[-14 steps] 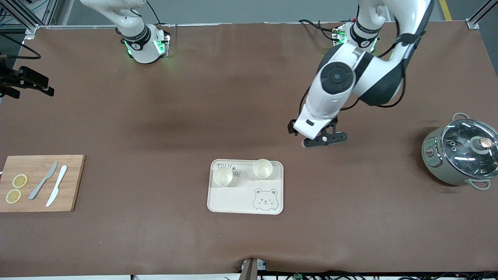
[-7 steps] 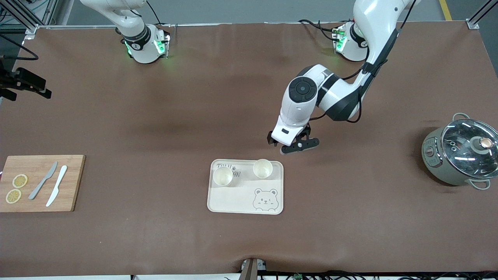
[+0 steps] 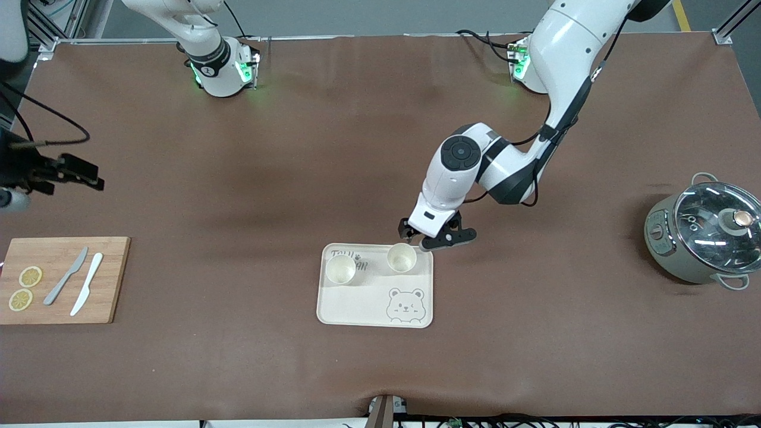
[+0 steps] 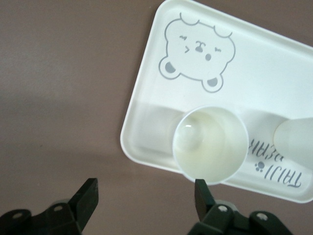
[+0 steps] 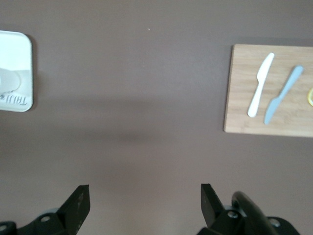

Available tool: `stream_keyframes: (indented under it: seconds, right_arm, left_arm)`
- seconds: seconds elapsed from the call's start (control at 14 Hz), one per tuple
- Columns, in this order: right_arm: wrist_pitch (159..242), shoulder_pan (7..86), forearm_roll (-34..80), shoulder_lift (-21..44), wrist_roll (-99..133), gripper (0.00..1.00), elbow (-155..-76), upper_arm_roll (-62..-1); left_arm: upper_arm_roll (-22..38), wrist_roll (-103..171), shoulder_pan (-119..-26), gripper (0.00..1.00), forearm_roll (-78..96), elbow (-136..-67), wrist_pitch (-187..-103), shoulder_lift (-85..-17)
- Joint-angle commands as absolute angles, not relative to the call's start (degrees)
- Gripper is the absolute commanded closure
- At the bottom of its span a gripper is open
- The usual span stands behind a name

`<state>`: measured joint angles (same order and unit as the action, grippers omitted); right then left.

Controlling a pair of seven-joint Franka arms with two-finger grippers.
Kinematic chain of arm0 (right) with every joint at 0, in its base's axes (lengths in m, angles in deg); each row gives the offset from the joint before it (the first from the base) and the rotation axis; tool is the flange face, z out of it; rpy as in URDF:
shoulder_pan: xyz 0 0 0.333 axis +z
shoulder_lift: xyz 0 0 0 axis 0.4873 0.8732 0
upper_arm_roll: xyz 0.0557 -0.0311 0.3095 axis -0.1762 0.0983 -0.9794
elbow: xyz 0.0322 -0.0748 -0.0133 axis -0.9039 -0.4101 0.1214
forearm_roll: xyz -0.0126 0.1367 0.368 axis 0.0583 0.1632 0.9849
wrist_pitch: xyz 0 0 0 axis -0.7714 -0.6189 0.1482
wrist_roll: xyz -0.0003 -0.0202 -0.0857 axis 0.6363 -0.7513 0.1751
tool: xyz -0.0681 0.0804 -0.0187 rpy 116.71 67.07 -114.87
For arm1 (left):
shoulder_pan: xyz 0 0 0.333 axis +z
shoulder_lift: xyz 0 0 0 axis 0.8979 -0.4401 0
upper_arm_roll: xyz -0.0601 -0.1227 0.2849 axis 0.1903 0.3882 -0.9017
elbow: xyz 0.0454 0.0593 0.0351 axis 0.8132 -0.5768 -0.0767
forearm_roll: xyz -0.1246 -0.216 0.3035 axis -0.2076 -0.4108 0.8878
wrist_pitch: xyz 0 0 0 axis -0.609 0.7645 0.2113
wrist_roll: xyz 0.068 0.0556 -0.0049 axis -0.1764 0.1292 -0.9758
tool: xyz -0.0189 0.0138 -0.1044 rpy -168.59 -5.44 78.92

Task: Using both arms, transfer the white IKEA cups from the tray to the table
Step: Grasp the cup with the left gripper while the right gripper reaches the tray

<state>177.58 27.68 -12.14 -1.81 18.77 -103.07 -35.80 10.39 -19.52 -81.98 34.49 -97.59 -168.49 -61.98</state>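
Note:
Two white IKEA cups stand upright on the bear-printed tray, on its half farther from the front camera. One cup is toward the right arm's end, the other cup toward the left arm's end. My left gripper is open and empty, low over the table at the tray's edge, right beside that second cup. In the left wrist view my left gripper has one fingertip next to the cup's rim. My right gripper is open and empty, up over bare table.
A wooden cutting board with a grey knife, a white knife and lemon slices lies at the right arm's end. A grey pot with a glass lid stands at the left arm's end.
My left arm has reached out and down, bringing its open gripper from over bare table to the tray's edge beside a cup. My right gripper has shifted slightly toward the cutting board.

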Motion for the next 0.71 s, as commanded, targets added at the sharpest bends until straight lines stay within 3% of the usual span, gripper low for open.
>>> stream_keyframes:
  seconds: [0.0,0.14,0.29,0.36,0.57,0.64]
  right_arm:
    - [180.1,28.98,-12.0,3.82,19.25,0.0,-101.31,-35.86]
    - [184.22,30.74,-12.18,6.18,18.64,0.0,-101.66,-35.86]
    - [186.08,30.92,-11.82,9.17,18.55,0.0,-101.66,-35.95]
    - [188.09,30.92,-11.39,10.93,18.55,0.0,-101.66,-35.95]
    - [191.0,32.23,-4.12,14.98,12.7,0.0,-101.58,-35.95]
    - [192.58,33.11,-3.13,15.86,8.92,0.0,-101.58,-35.95]
  left_arm:
    - [10.25,-20.95,-82.87,0.22,36.45,-91.47,-168.56,-67.0]
    - [10.17,-20.86,-82.87,0.25,36.36,-91.29,-169.17,-67.62]
    - [10.17,-20.95,-82.96,0.37,36.28,-91.38,-172.32,-68.59]
    - [10.17,-21.04,-82.96,0.48,36.1,-91.38,-173.03,-68.68]
    - [10.17,-21.04,-83.05,0.94,35.84,-91.38,-173.04,-68.77]
    - [10.17,-20.87,-83.05,1.0,36.01,-91.46,-173.04,-68.94]
